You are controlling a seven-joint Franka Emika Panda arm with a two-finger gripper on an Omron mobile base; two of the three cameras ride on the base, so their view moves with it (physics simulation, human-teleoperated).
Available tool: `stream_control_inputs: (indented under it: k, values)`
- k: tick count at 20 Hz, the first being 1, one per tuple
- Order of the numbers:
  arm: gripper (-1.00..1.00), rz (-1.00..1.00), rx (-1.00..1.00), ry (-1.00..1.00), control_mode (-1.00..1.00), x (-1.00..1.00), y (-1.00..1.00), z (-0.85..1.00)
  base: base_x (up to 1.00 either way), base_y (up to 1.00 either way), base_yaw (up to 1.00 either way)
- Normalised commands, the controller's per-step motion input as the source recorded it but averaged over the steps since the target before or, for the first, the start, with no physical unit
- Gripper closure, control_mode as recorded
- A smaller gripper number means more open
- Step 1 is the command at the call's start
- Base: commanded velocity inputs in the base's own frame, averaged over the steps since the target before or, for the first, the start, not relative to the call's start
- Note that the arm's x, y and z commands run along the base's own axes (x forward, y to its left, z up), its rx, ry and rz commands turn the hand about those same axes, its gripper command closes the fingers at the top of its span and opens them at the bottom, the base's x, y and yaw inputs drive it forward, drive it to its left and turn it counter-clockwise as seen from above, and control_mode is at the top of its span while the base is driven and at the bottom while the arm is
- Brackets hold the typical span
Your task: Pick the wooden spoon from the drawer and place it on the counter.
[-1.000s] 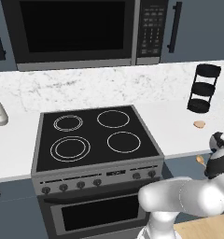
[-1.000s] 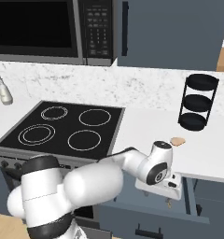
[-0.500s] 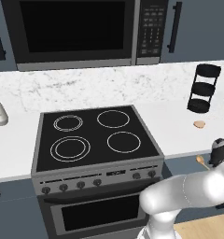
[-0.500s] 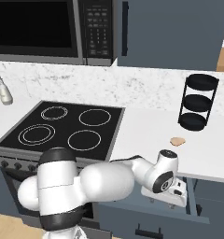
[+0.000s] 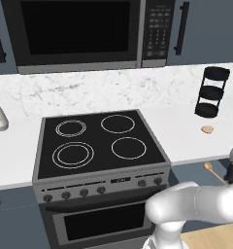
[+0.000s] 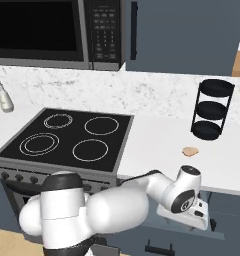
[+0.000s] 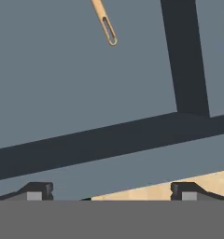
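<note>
Your white Franka arm (image 6: pixel 117 200) bends low and reaches right; its dark two-finger gripper (image 7: pixel 109 192) points downward, jaws spread wide, holding nothing.

**Flat, even render lighting on my feed**

Everything looks bright and evenly lit from here, no obvious light source. The tabletop (image 5: pixel 186 136) is clean white with no glare, shadows are barely there. Edges look a bit soft and pixelated, especially the hand view. No lens warping I can spot.
</note>
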Motion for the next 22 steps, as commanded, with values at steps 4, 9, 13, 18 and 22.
stream_control_inputs:
  k: [4, 9, 13, 18, 22]
  values:
    - [-1.0, 0.0, 0.0, 0.01, -1.0, -0.6, -0.07, -0.07, 0.0, 0.0, 0.0]
    - [-1.0, 0.0, 0.0, 0.01, -1.0, -0.42, -0.03, -0.01, 0.0, 0.0, 0.0]
    - [-1.0, 0.0, 0.0, 0.0, -1.0, 0.3, 0.0, 0.33, 0.0, 0.0, 0.0]
    - [-1.0, 0.0, 0.02, 0.01, -1.0, 0.28, -0.11, 0.58, 0.0, 0.0, 0.0]
    - [-1.0, 0.0, 0.0, 0.02, -1.0, 0.54, -0.03, 0.23, 0.0, 0.0, 0.0]
